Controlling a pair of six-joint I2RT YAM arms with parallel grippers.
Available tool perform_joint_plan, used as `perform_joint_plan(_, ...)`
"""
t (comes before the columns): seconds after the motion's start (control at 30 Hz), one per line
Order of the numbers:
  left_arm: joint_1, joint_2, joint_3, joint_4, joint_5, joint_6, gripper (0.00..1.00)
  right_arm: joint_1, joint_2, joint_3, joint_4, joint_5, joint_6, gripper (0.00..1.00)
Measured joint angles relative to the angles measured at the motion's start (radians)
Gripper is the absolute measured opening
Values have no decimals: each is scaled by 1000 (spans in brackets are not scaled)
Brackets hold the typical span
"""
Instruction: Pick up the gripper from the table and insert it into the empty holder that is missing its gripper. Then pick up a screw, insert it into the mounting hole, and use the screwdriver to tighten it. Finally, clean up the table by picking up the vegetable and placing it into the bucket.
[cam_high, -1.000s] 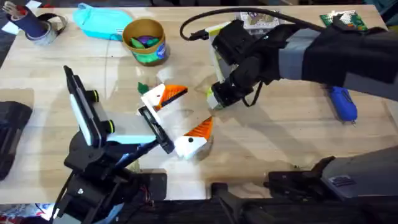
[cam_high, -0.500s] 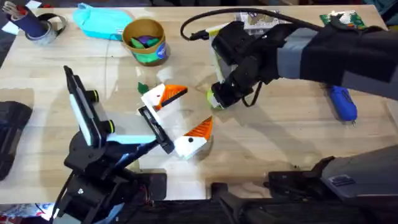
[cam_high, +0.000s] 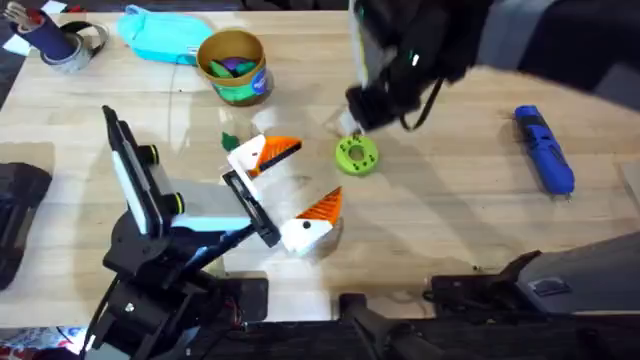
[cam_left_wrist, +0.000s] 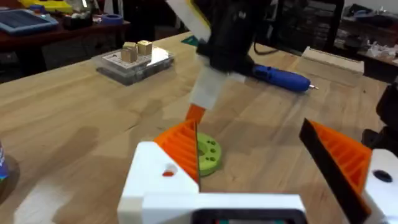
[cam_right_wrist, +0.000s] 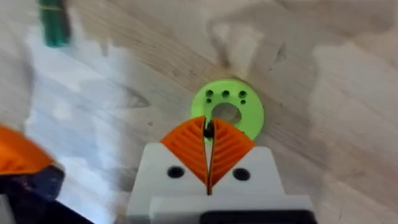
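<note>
Overhead view: the right tool (cam_high: 362, 106) hangs dark and blurred at the upper middle of the frame, just above the lime-green holed disc (cam_high: 356, 155) lying on the pale wooden surface (cam_high: 450, 220). The left arm sits at the lower left, its gripper's body (cam_high: 251, 208) a short black rail left of centre. One white-and-orange finger of this gripper (cam_high: 262, 154) is at the rail's upper end, the other at its lower end; they are held open above the table. The blue screwdriver (cam_high: 544, 149) lies at the right, well apart. The yellow-gold bucket (cam_high: 234, 66) stands at the upper left beside a light-blue pouch (cam_high: 160, 34). A small green piece (cam_high: 229, 142) lies just left of the upper finger.

Left wrist view: the left tool (cam_left_wrist: 273, 155) is spread wide with nothing between its orange pads. The disc (cam_left_wrist: 208, 154) lies just past it, the right arm above it, and the screwdriver (cam_left_wrist: 280, 76) at the upper right.

Right wrist view: the right tool's orange pads (cam_right_wrist: 229, 149) are pressed together at centre on a small dark bit, above the disc (cam_right_wrist: 229, 112). The green piece (cam_right_wrist: 55, 22) is at the upper left.
</note>
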Motion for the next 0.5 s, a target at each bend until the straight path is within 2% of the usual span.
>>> perform_joint_plan(0.17, 0, 0, 0, 0, 0, 0, 995, 14, -2, 176, -115, -2, -30, 6)
perform_joint_plan(0.33, 0, 0, 0, 0, -2, 0, 995, 85, -2, 316, -177, -43, -100, 6)
perform_joint_plan(0.5, 0, 0, 0, 0, -3, 0, 995, 164, -5, 385, -175, -144, -184, 6)
